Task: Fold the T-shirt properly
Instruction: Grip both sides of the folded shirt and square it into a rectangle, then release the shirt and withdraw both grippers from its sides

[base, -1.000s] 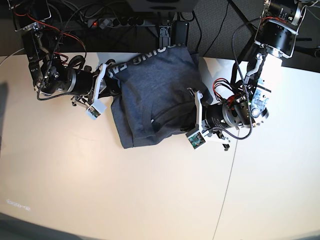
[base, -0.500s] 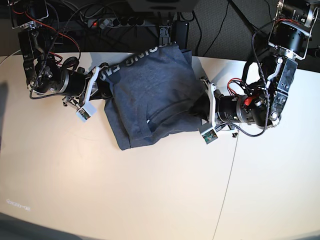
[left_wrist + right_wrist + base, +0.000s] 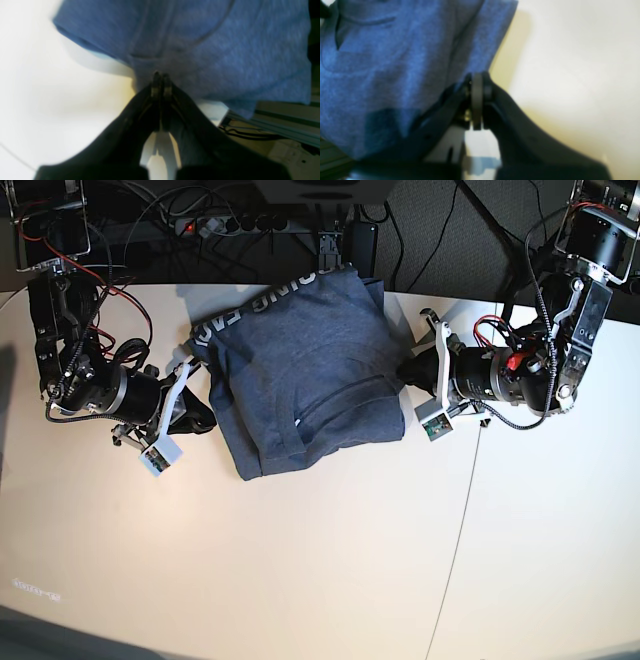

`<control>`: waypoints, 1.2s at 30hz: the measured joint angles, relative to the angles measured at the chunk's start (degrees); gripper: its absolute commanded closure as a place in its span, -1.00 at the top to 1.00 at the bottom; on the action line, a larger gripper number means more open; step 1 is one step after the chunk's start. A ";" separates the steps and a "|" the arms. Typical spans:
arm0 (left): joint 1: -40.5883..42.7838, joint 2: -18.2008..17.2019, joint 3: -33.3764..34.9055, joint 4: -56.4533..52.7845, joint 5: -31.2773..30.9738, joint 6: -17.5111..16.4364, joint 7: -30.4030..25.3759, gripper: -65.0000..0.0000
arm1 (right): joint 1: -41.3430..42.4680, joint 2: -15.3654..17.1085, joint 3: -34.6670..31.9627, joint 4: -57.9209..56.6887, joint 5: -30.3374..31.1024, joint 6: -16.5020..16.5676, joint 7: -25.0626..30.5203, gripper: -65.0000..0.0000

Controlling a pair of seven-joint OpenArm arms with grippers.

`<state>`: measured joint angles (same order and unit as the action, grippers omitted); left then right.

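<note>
The T-shirt (image 3: 305, 375) lies bunched and partly folded at the rear centre of the worktop (image 3: 320, 560), white lettering along its rear edge. The left end effector (image 3: 160, 82) is closed, its tips at the shirt's edge; whether fabric is pinched cannot be determined. The right end effector (image 3: 477, 85) is closed at the opposite edge, grip on fabric likewise unclear.
</note>
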<state>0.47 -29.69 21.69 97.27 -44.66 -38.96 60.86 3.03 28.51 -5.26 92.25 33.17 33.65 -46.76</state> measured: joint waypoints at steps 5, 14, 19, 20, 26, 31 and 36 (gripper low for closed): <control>1.25 0.20 0.04 -0.46 3.21 0.00 -5.51 -1.00 | 0.00 -1.79 -0.15 -2.54 0.11 0.02 -0.55 -1.00; 0.70 5.97 -0.07 -5.09 10.73 0.09 -9.01 -1.00 | -1.16 -2.67 -0.13 -3.98 3.45 0.02 -3.45 -1.00; -3.58 6.86 -0.02 -11.74 10.16 -0.68 -11.69 -1.00 | -3.67 -2.67 -0.11 -3.98 3.54 0.00 -2.95 -1.00; -4.52 6.84 -0.02 -12.63 10.19 -0.72 -11.69 -1.00 | -4.09 -2.67 -0.11 -3.96 3.69 0.00 -2.78 -1.00; -7.32 6.84 0.00 -13.92 10.23 -0.79 -10.29 -1.00 | -5.88 -2.67 -0.04 -3.80 4.57 -0.04 -1.95 -1.00; -9.22 6.54 -0.02 -14.14 8.55 -0.81 -9.84 -1.00 | -5.86 -2.67 0.00 -3.74 4.55 -0.02 -1.99 -1.00; -11.58 6.54 0.00 -14.19 4.46 -0.81 -7.63 -1.00 | -5.88 -2.67 0.13 -3.63 4.24 -0.02 -1.44 -1.00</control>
<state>-11.11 -23.16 21.69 83.09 -40.21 -39.77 53.23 -2.85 25.85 -5.13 88.62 37.41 33.63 -48.21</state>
